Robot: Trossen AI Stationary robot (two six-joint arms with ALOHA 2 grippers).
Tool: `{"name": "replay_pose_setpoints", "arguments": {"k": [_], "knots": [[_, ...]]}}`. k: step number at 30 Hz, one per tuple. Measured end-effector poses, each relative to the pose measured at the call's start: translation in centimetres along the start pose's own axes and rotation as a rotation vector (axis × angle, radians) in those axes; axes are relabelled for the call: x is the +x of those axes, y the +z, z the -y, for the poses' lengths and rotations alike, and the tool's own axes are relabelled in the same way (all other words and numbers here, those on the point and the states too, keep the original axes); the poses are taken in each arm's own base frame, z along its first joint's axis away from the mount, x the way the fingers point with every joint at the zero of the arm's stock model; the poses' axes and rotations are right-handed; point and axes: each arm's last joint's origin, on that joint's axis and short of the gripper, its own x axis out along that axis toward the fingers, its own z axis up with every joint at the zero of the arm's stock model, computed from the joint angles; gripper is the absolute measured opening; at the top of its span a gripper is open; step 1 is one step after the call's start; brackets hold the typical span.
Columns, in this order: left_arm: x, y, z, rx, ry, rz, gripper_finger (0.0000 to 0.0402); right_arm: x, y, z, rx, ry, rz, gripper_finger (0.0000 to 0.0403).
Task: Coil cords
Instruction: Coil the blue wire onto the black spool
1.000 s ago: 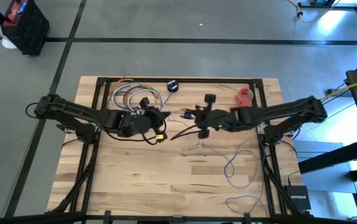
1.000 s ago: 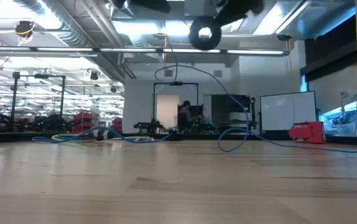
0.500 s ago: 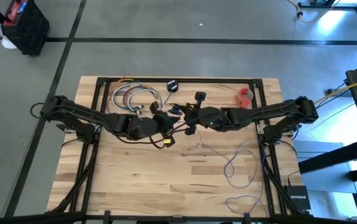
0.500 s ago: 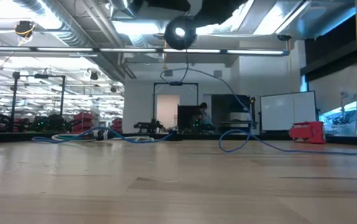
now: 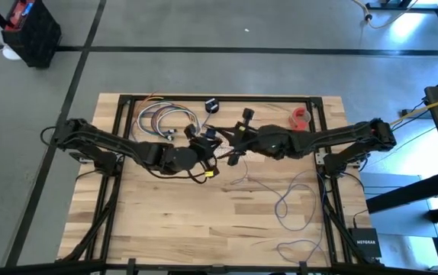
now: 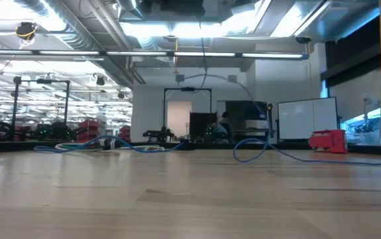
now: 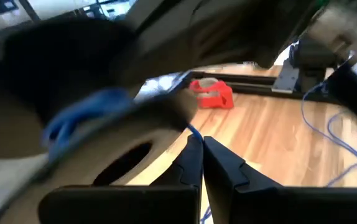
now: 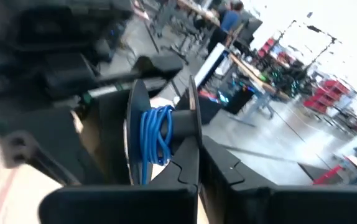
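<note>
Your cord is only partly wound: a few blue turns sit on a black spool held up over the tabletop's middle toward the far edge, while long loose loops trail to the near right corner. Your left hand and right hand are both closed, meeting at the spool. Judged well short of finished.

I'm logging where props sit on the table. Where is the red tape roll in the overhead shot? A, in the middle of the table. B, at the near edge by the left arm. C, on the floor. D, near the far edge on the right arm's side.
D: the red tape roll lies by the table's far edge, beside the right arm.
</note>
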Motion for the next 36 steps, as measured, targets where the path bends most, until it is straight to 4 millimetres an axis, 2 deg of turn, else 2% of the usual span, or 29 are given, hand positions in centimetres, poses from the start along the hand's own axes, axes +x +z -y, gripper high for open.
{"name": "replay_pose_setpoints", "arguments": {"k": [8, 18, 24, 28, 36], "knots": [[0.0, 0.6, 0.0, 0.007, -0.009, 0.048, 0.0, -2.7, 1.8, 2.3, 0.072, 0.028, 0.095, 0.0005], [0.1, 0.4, 0.2, 0.025, -0.055, 0.039, 0.0, -6.0, 3.6, 4.9, 0.145, 0.035, 0.227, 0.0005], [0.4, -0.9, 0.5, 0.089, -0.071, -0.029, 0.0, -8.5, 5.2, 7.1, 0.21, -0.008, 0.35, 0.0005], [0.3, -0.3, 0.0, 0.058, -0.049, -0.009, 0.0, -8.5, 4.9, 6.8, 0.203, 0.034, 0.332, 0.0005], [0.1, -0.5, 0.3, 0.057, -0.058, -0.019, 0.0, -8.3, 4.4, 6.5, 0.181, 0.051, 0.278, 0.0005]]}}
